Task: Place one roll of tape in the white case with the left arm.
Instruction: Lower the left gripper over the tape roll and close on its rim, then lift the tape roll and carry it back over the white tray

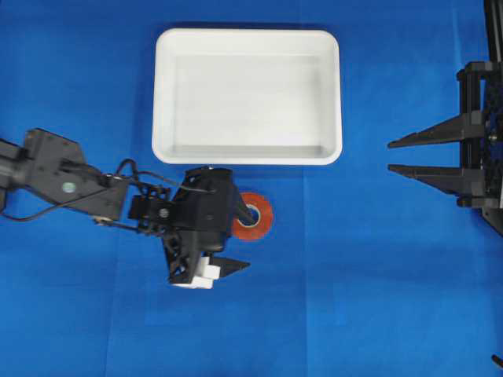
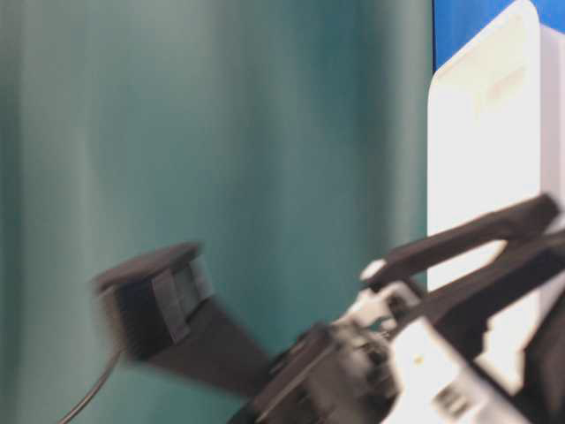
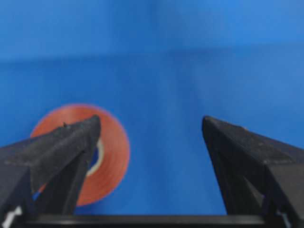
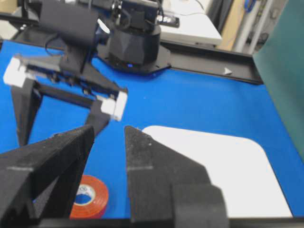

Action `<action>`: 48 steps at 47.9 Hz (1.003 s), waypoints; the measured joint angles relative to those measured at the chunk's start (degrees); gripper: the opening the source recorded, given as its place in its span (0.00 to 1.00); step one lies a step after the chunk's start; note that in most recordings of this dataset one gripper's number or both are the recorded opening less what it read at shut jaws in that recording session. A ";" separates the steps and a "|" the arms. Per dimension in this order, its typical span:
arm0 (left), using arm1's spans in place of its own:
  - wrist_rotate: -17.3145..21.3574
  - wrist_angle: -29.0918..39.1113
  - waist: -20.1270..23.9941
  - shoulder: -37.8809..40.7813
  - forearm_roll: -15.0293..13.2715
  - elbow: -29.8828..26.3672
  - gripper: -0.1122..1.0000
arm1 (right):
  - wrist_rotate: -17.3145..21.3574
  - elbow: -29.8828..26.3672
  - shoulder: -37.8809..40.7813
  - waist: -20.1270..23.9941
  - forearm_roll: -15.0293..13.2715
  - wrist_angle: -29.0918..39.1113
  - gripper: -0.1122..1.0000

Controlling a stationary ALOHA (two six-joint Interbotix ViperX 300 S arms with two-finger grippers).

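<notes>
Here, the left arm (image 1: 71,182) stretches over the blue cloth (image 1: 377,283), its left gripper (image 1: 244,239) spread wide, one finger over the roll of tape (image 1: 258,224). The flat orange-red ring lies on the cloth just below the white case (image 1: 163,94), a glossy round-cornered tray. The right gripper (image 1: 390,155) hangs well apart, its pointed prongs parted.

A blue cloth (image 1: 377,275) covers the table, a teal curtain (image 2: 221,132) hangs behind, evenly lit.
</notes>
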 measured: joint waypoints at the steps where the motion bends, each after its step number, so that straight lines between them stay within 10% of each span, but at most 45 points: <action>1: -0.26 0.79 0.18 0.44 0.00 -0.44 0.85 | 0.00 0.00 0.00 -0.09 0.00 -0.09 0.00; 30: -1.58 16.52 1.93 11.51 0.09 -10.20 0.83 | 0.09 0.53 0.18 -0.09 0.00 -0.09 0.00; 42: -2.29 27.86 2.11 12.22 0.44 -14.15 0.32 | 0.09 0.62 0.26 -0.09 0.00 0.00 0.00; 48: -2.29 31.11 1.41 11.95 0.97 -15.29 0.33 | 0.18 0.62 0.35 0.00 0.00 0.00 0.00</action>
